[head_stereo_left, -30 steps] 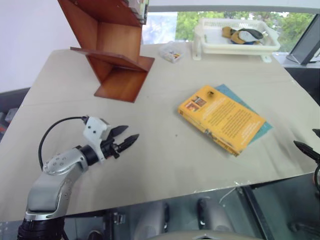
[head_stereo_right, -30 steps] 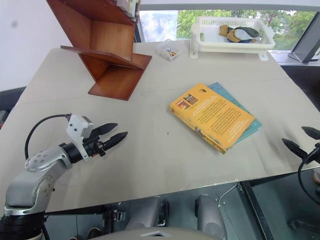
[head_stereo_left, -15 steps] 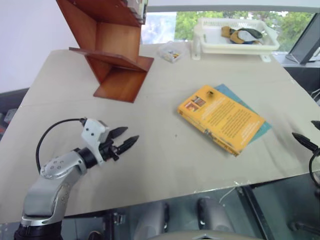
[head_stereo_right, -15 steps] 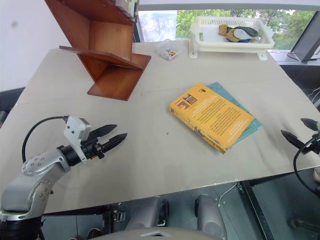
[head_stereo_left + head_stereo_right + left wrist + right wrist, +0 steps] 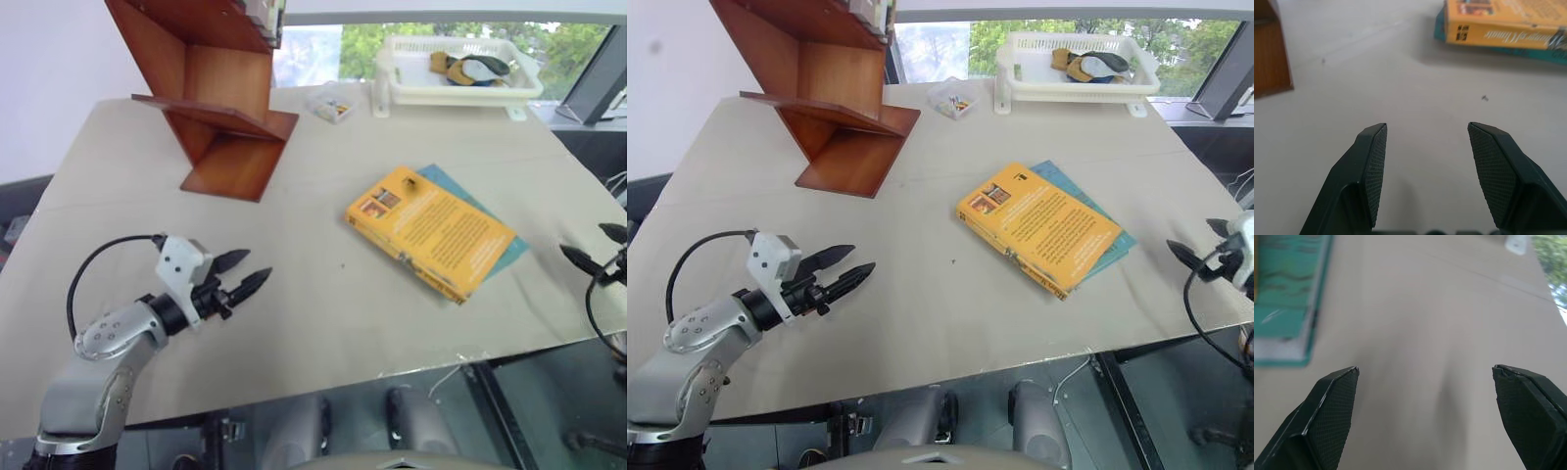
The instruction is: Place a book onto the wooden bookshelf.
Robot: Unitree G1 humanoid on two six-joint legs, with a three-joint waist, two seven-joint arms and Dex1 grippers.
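The book (image 5: 431, 231) lies flat on the counter (image 5: 313, 323), atop a teal book (image 5: 490, 220), well apart from the wooden bookshelf (image 5: 211, 93) at the far left. Left end effector (image 5: 243, 272) hovers, jaws spread, empty. Right end effector (image 5: 1197, 245), at the counter's right edge, appears spread wide, holding nothing.

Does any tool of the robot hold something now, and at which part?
Nothing is held. The left tool and the right tool are both open and empty; the book lies untouched.

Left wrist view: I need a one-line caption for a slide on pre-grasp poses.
Open left gripper above the grey table, facing the yellow book stacked on a teal book.
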